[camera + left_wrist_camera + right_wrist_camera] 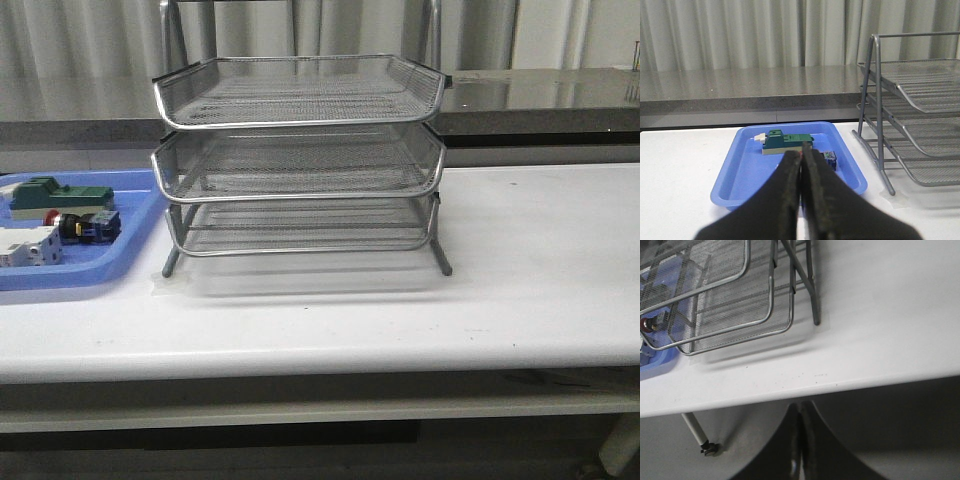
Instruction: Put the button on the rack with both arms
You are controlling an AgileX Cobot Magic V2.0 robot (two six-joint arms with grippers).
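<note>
1. Button (78,226) lying on its side in the blue tray (130,250), red head toward the tray's outer end, black body and blue-green rear toward the rack (300,160).
2. Seen from the left wrist, mostly hidden: only the blue-green rear (829,159) peeking out just beside the tips of the left end effector (801,165).
3. Left end effector clenched, fingers (785,195) pressed together, nothing between them, poised high in front of the blue tray, button well beyond the tips.
4. Green block (55,195) resting farther back in the tray than the button; white block (28,246) nearer the front, close beside the button.
5. Rack standing on the white counter (520,260) right next to the tray, three mesh tiers stacked, off to the side of the left end effector.
6. Right end effector (800,412) clenched as well, fingers (816,450) shut tight on nothing, hanging out past the counter's front edge and above it.
7. From the right wrist: rack's lower tiers and one leg (812,300) ahead of the tips, and through the mesh a glimpse of the button's red head (646,324) at the far side.
8. Neither end effector touching button or rack.
</note>
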